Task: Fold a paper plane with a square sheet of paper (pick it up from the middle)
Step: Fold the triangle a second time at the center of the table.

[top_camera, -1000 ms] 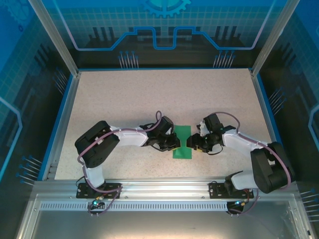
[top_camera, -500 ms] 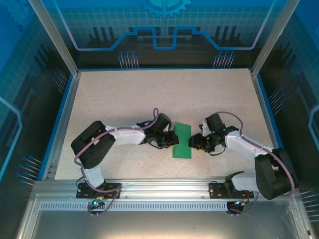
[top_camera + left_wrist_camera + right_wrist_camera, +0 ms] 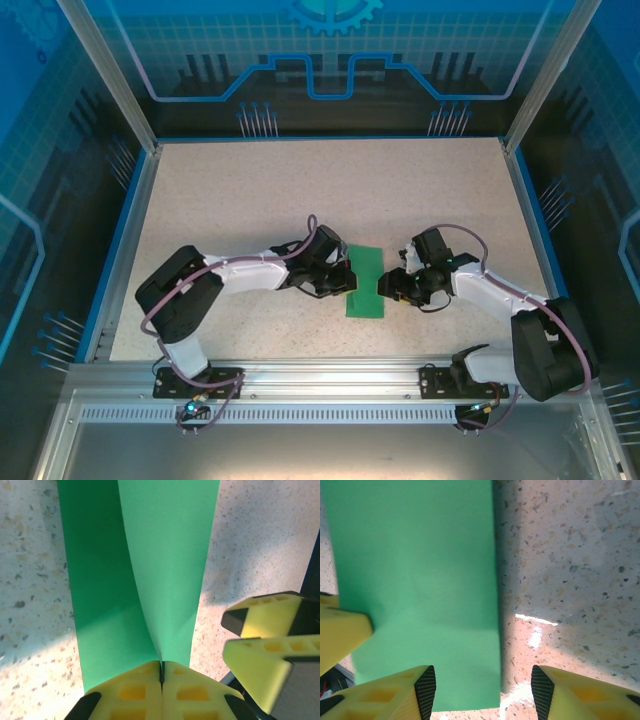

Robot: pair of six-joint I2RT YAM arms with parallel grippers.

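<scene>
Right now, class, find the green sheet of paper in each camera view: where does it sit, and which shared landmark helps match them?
Top external: the green sheet lies just below the picture's middle.
Left wrist: green sheet runs from the top edge downward, left of centre to centre.
Right wrist: green sheet covers the left half.
Shared landmark: the speckled tabletop around it.

You see the sheet of paper (image 3: 366, 283) on the table (image 3: 250, 200), toward its near middle | left gripper (image 3: 346, 281) at its left edge | right gripper (image 3: 386, 288) over its right edge
</scene>
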